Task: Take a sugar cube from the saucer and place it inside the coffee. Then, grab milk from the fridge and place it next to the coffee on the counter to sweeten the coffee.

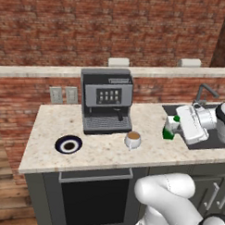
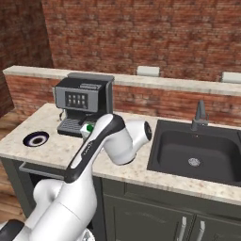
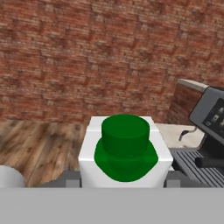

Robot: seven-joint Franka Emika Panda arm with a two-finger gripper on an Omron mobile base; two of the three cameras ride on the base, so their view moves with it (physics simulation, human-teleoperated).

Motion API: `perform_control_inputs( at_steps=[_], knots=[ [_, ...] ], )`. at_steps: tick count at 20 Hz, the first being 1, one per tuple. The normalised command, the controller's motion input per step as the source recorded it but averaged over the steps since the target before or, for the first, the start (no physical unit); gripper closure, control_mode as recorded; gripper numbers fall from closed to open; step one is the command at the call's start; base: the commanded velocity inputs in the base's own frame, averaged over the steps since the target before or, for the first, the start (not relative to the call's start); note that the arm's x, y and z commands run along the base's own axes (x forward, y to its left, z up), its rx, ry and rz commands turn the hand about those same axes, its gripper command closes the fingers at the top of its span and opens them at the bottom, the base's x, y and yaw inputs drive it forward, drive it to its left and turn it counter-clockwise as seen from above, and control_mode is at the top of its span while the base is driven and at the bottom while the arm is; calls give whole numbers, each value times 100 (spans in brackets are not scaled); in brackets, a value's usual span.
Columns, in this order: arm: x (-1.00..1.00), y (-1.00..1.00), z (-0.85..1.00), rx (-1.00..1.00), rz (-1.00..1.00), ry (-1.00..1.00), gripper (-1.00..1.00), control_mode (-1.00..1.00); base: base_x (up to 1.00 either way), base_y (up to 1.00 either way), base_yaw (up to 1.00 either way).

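My gripper (image 1: 175, 126) is shut on the milk (image 1: 169, 129), a small carton with a green base and white top, held upright low over the counter (image 1: 103, 153) to the right of the coffee (image 1: 133, 139). I cannot tell whether the carton's base touches the stone. In the hand view the milk (image 3: 125, 148) shows its round green cap, with the gripper (image 3: 124, 180) clamped on both its sides. The dark saucer (image 1: 68, 144) lies at the counter's front left; the sugar cube is hidden. In the right base view the arm covers the coffee, and only the milk's cap (image 2: 89, 128) and part of its white top peek out. The fridge is out of view.
A black-and-grey espresso machine (image 1: 106, 100) stands behind the cup, close to the left of the hand. A dark sink (image 2: 197, 150) with a faucet (image 2: 199, 114) is set into the counter to the right. A red brick wall (image 1: 113, 26) backs the counter.
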Motion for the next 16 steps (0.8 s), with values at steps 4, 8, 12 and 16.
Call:
perform_control_inputs(
  at_steps=[4,8,12,16],
  knots=[
    [26,0,-8,4,7,8,100,-100,0,0,0],
    [0,0,-29,0,0,2,100,-100,0,0,0],
    [1,-3,-44,0,0,1,100,-100,0,0,0],
    [9,0,-31,0,0,4,100,-100,0,0,0]
  ],
)
